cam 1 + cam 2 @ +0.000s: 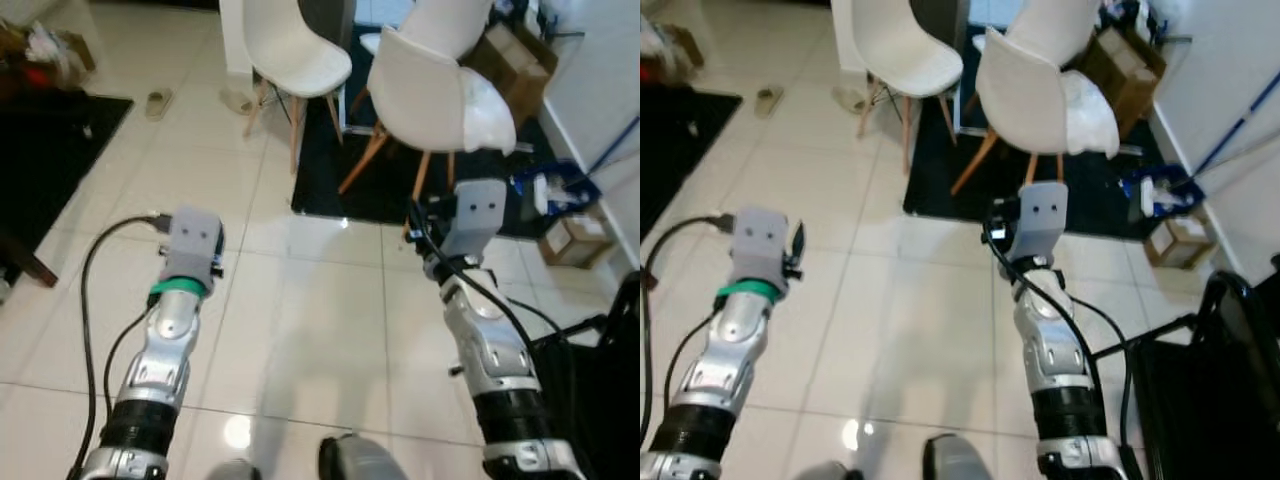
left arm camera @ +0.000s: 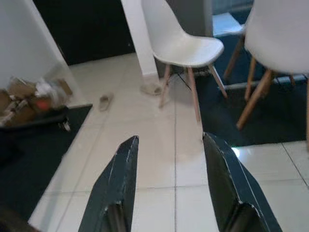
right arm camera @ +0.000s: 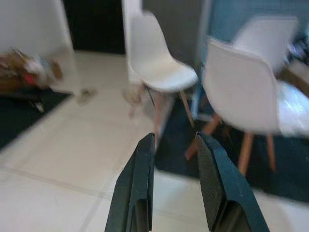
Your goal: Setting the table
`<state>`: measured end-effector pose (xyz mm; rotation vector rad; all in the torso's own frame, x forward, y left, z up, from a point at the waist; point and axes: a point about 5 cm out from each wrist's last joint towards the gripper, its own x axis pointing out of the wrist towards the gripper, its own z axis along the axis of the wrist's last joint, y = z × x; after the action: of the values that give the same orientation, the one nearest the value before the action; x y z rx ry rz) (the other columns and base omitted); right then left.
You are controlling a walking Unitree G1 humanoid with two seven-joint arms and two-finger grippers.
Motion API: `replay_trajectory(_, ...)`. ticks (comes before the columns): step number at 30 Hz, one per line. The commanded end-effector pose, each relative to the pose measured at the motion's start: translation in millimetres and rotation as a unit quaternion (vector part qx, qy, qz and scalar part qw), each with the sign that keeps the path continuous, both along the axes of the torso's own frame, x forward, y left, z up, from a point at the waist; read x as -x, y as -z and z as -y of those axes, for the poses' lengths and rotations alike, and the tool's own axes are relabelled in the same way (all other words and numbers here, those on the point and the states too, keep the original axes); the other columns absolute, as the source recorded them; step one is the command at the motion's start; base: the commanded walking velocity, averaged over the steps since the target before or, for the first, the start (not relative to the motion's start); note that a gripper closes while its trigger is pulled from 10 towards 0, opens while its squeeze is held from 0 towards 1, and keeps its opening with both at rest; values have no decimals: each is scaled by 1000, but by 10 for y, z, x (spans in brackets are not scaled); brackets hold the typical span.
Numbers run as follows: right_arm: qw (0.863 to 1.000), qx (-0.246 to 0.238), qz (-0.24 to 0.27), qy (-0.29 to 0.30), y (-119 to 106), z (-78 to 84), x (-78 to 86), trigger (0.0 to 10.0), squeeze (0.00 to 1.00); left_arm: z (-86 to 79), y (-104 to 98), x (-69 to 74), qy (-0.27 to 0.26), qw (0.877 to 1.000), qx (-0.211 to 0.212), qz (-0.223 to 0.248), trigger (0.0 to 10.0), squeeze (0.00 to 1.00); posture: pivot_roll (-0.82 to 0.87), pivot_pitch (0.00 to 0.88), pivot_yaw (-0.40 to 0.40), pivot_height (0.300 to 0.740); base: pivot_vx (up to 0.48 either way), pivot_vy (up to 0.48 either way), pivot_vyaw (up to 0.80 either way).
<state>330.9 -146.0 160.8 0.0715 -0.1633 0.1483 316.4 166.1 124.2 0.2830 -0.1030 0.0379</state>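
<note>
Left wrist view looks along my left gripper (image 2: 169, 186), whose two black fingers stand well apart with nothing between them; in the right wrist view my right gripper (image 3: 176, 186) has its fingers a narrower gap apart, also empty. Both arms are held forward over the pale tiled floor (image 1: 300, 330). Ahead stand three white shell chairs (image 1: 440, 90) on wooden legs, partly on a dark rug (image 1: 330, 170), with cardboard boxes (image 1: 575, 240) off to my right. No table and no tableware is in sight, so I cannot say where the things to be set are. My guess is that plates or glasses will be stiff, smooth and breakable, best taken by the rim or the side wall with a firm, level hold; cutlery will be light and thin, gripped across the handle. I can read no brand, label or writing anywhere; everything is too blurred or small.
</note>
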Motion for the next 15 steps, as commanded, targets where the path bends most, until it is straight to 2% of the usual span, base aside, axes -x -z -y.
replay_trajectory(1,1000,-13,-2,-19,23,-60,11,10000,0,-42,-11,3,-9,1000,-8,2,10000,39,23,0,-43,740,349,0,0)
replay_trajectory(6,999,-36,5,-36,-10,-91,39,10000,0,47,-98,-81,3,1000,-8,16,10000,47,-1,0,-30,740,346,0,0)
replay_trajectory(15,999,-39,4,-29,24,-32,70,10000,0,112,-102,-94,8,1000,-7,15,10000,51,-12,0,-20,740,376,0,0)
